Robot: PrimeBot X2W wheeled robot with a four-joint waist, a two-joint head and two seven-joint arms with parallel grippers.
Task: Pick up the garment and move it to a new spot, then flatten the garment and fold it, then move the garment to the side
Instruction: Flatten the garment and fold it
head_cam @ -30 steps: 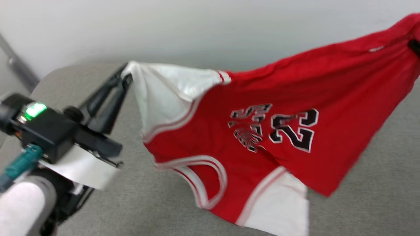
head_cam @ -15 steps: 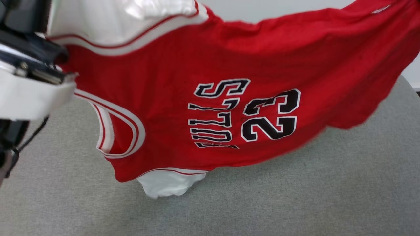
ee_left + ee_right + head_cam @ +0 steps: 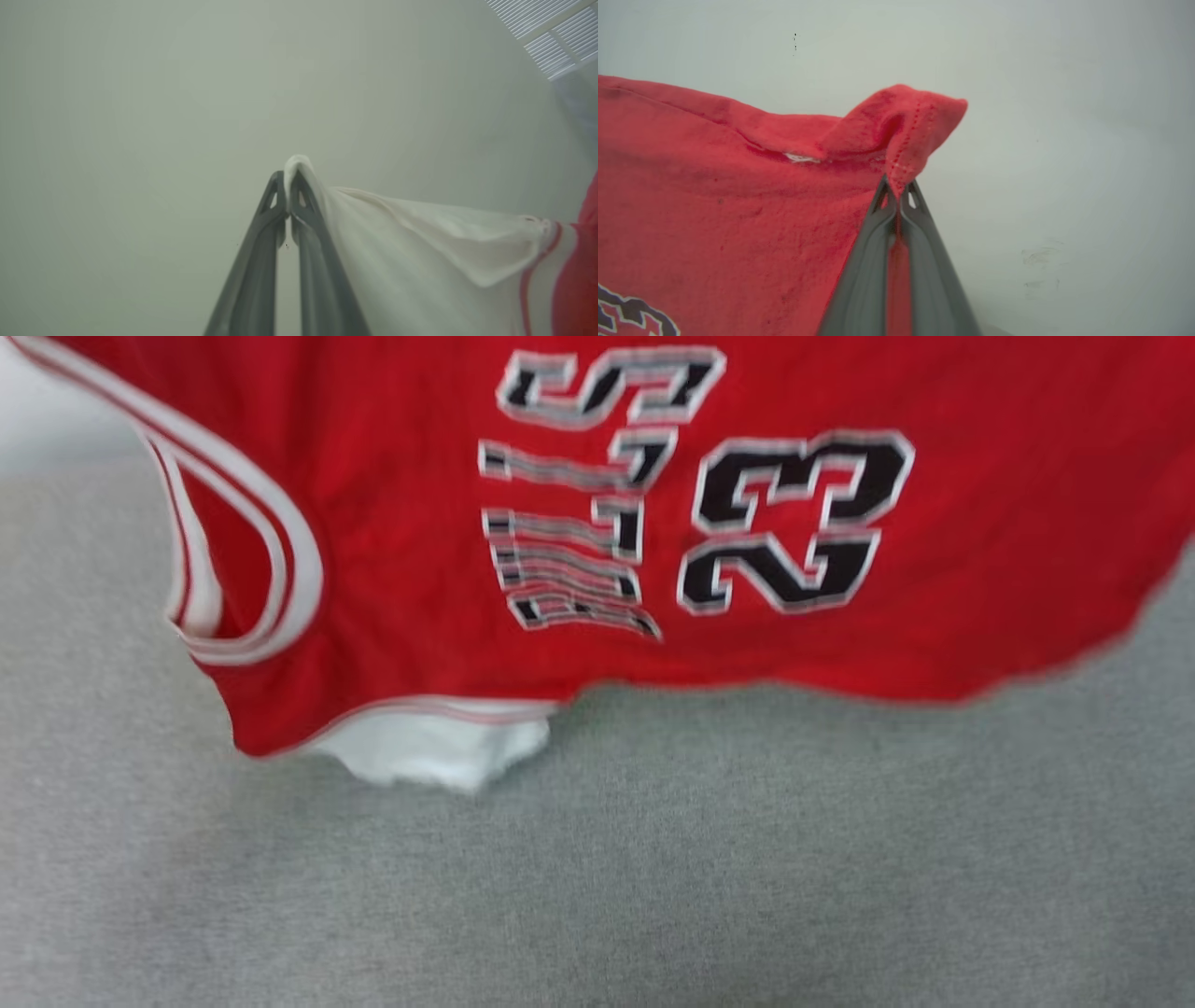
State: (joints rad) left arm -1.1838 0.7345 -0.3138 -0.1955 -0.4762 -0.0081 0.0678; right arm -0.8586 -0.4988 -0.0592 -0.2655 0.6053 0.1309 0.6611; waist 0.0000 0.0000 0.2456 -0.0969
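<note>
Head view has the garment [image 3: 420, 523] spread across its far, upper part, nearer and flatter than a second ago, when it sagged in creases; the camera may have shifted too. It hangs above the grey worktop [image 3: 653, 877], with the lower white sleeve [image 3: 439, 756] dangling lowest. On the other white sleeve's tip [image 3: 299, 163] the left jaws are clenched, and the right jaws grasp a red hem corner [image 3: 915, 121]. Count: one garment, two sleeves, two pairs of jaws. I judge it ready for carrying to a new spot.
</note>
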